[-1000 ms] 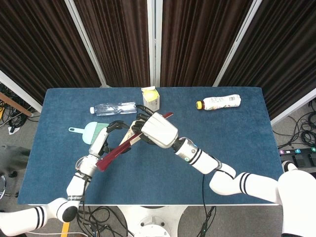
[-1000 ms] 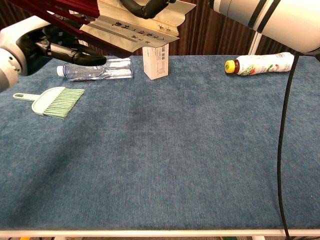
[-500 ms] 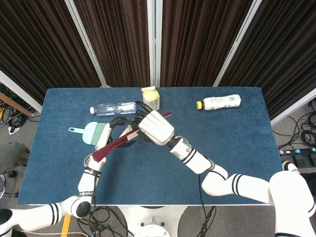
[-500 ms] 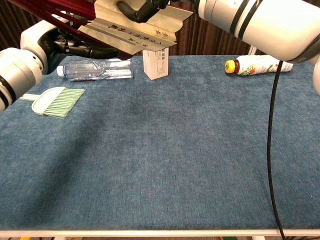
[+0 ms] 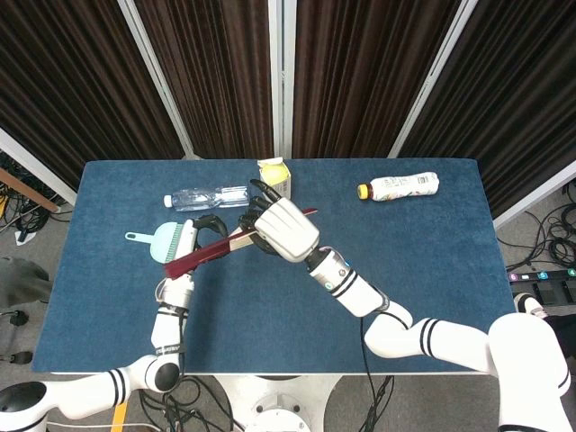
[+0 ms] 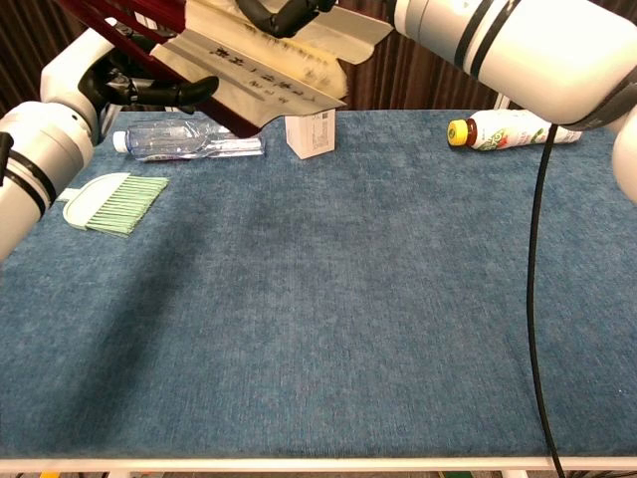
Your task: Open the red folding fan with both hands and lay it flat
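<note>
A clear plastic water bottle (image 5: 208, 197) lay on its side near the back left of the blue table (image 5: 432, 270). Just right of it stood a small carton (image 5: 275, 176). In front of the bottle lay a pale green hand brush (image 6: 107, 202), bristles pointing right. A yellow-capped drink bottle (image 5: 399, 186) lay on its side at the back right, well apart from the others.

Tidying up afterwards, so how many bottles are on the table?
2: a clear bottle lying at the back left beside the carton, and a yellow-capped bottle lying at the back right. None seem hidden.
</note>
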{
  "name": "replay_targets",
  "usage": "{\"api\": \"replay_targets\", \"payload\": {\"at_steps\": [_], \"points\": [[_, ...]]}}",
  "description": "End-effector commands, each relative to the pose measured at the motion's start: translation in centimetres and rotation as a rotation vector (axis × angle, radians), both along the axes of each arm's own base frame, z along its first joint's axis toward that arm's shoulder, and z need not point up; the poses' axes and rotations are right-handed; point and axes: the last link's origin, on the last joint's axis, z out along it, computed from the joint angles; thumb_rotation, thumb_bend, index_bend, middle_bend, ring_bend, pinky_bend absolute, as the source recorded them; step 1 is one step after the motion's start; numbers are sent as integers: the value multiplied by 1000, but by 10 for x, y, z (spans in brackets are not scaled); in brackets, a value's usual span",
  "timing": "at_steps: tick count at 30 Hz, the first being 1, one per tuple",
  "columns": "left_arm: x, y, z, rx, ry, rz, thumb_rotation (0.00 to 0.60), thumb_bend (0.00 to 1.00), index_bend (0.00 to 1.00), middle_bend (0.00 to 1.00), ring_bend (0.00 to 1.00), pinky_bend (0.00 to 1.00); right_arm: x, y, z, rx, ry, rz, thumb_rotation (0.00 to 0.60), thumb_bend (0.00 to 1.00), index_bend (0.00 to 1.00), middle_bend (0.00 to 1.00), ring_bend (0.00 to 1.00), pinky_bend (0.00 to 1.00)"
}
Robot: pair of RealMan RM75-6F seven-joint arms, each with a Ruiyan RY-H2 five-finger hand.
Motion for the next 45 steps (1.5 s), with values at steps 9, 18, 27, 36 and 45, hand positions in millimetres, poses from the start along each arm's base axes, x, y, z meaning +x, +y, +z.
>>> {"api": "replay_targets", "payload": {"at_steps": [9, 18, 27, 36, 45], "points": [[-25, -3, 21, 78, 311, -25, 600, 363, 731, 719, 525, 503, -20, 8, 22, -59, 36, 32, 600, 830, 837, 647, 343, 109], [-54, -17, 50, 188, 819, 15, 600, 361, 710, 697, 523, 503, -65, 38, 56, -191, 166, 61, 600, 831, 837, 647, 348, 92], [-52, -27, 52, 218, 1089, 53, 600, 357, 684, 679, 524, 504, -102, 64, 64, -324, 281, 70, 600, 831, 837, 647, 348, 62], [-44, -38, 44, 252, 1227, 12, 600, 358, 656, 659, 518, 504, -123, 81, 59, -375, 334, 61, 600, 830, 838, 647, 347, 51], [-41, -50, 23, 259, 1291, -63, 600, 358, 626, 636, 490, 502, -156, 90, 41, -370, 362, 1, 600, 829, 831, 636, 340, 34]]}}
